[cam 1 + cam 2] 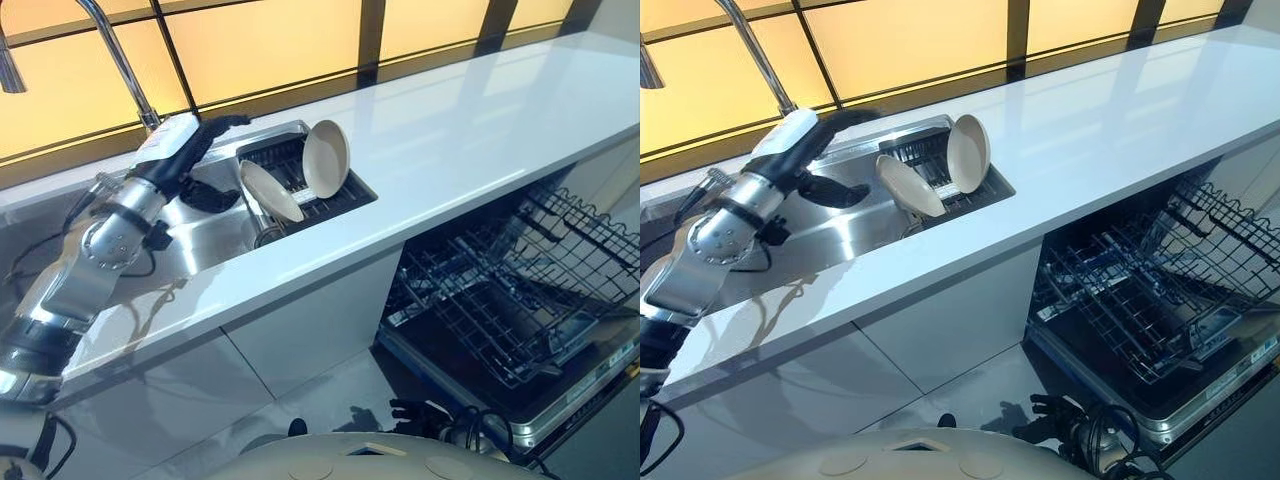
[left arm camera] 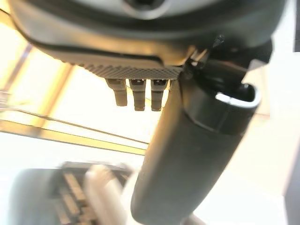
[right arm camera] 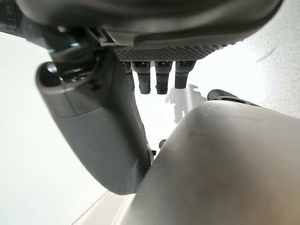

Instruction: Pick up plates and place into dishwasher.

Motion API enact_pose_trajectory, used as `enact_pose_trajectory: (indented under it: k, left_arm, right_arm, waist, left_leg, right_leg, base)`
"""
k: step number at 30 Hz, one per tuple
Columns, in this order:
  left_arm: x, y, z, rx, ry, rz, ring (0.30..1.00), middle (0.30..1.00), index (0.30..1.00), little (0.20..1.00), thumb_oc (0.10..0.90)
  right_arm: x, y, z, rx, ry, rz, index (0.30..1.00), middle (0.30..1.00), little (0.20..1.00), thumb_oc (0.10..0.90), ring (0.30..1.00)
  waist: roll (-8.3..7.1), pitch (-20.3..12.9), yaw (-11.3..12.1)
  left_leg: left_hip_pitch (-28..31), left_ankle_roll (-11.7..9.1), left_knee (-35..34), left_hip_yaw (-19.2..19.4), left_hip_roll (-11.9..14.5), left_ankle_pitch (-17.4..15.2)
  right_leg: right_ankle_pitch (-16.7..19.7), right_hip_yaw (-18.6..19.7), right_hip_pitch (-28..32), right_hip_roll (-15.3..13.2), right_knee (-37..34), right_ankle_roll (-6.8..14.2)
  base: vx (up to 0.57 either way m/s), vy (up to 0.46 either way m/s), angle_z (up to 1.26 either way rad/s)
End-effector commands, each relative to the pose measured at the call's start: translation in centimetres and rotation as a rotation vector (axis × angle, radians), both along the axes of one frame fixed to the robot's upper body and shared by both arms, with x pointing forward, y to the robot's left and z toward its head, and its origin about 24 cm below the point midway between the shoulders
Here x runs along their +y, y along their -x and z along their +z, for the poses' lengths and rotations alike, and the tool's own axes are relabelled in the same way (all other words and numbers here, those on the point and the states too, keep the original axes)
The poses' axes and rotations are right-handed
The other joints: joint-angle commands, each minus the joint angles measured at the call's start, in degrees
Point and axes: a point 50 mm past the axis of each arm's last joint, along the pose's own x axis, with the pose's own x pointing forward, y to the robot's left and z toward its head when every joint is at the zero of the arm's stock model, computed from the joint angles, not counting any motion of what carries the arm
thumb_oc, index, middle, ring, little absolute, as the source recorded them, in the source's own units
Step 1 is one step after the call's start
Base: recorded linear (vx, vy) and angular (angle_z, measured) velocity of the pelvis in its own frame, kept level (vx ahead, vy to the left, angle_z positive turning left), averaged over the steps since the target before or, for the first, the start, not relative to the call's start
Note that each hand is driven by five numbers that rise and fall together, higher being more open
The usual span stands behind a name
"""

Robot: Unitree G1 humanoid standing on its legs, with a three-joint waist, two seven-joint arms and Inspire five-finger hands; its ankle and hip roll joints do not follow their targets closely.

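White counter (image 1: 450,130) w/ sink rack (image 1: 300,175), two plates (image 1: 326,158).

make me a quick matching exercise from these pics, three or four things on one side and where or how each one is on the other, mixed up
Things:
1. plates
2. left hand
3. dishwasher rack
4. faucet

Places or states:
a. pulled out, no dishes in it
b. rising behind the sink
c. standing on edge in the sink's dark rack
d. held above the sink basin, near the plates

Pairs: 1-c, 2-d, 3-a, 4-b

No text, label or number is showing legibly anywhere. Small marks on the dishwasher door edge (image 1: 600,372) are reading as blur.
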Motion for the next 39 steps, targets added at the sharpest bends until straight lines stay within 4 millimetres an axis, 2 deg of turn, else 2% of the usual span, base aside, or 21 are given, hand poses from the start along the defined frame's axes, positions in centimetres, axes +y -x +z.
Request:
enact_pose_trajectory:
  k: [1,10,18,25,39]
  left_arm:
    - [1.0,0.3,7.3,-0.305,-0.028,0.008,0.900,0.900,0.900,0.900,0.800]
    - [1.6,-0.3,6.9,-0.224,-0.195,0.042,0.900,0.900,0.900,0.900,0.800]
    - [1.3,-1.8,9.5,-0.340,-0.302,0.068,0.900,0.900,0.900,0.900,0.800]
    - [0.9,-2.9,10.2,-0.360,-0.340,0.081,0.900,0.900,0.900,0.900,0.800]
    - [-1.5,-4.9,9.0,-0.241,-0.444,0.024,0.900,0.900,0.900,0.900,0.800]
  right_arm:
    - [-0.8,0.1,0.1,-0.002,0.011,0.007,0.900,0.900,0.900,0.800,0.900]
    - [-1.7,-0.4,0.4,0.005,0.024,0.031,0.900,0.900,0.900,0.800,0.900]
    - [-2.2,-0.6,0.6,0.021,0.034,0.075,0.900,0.900,0.900,0.800,0.900]
    - [-2.1,-0.5,0.5,0.040,0.039,0.099,0.900,0.900,0.900,0.800,0.900]
    - [-1.6,0.4,0.2,0.074,0.032,0.134,0.900,0.900,0.900,0.800,0.900]
  waist:
    - [0.20,0.61,1.06]
    - [0.46,0.70,0.58]
    - [0.66,0.56,-0.90]
    - [0.86,0.32,-1.91]
    - [1.50,0.25,-4.16]
  left_leg:
    - [4.13,1.80,0.40,3.81,-3.88,-8.58]
    - [4.38,1.74,0.40,4.25,-3.75,-8.78]
    - [4.63,1.63,0.40,4.92,-3.60,-8.95]
    - [4.85,1.51,0.40,5.51,-3.53,-9.17]
    - [4.87,1.47,0.40,6.78,-3.44,-9.39]
  right_leg:
    - [3.18,-0.84,-5.73,1.00,2.02,1.12]
    - [2.87,-0.71,-5.72,1.08,2.35,1.19]
    - [2.67,-0.38,-5.87,1.23,2.80,1.32]
    - [2.68,0.29,-5.83,1.54,2.61,1.38]
    - [2.72,1.98,-6.24,1.92,2.56,1.47]
  base:
    - [0.01,0.002,0.08]
    - [0.01,0.004,0.07]
    - [0.01,0.002,0.01]
    - [0.01,-0.001,0.00]
    - [0.04,0.000,-0.05]
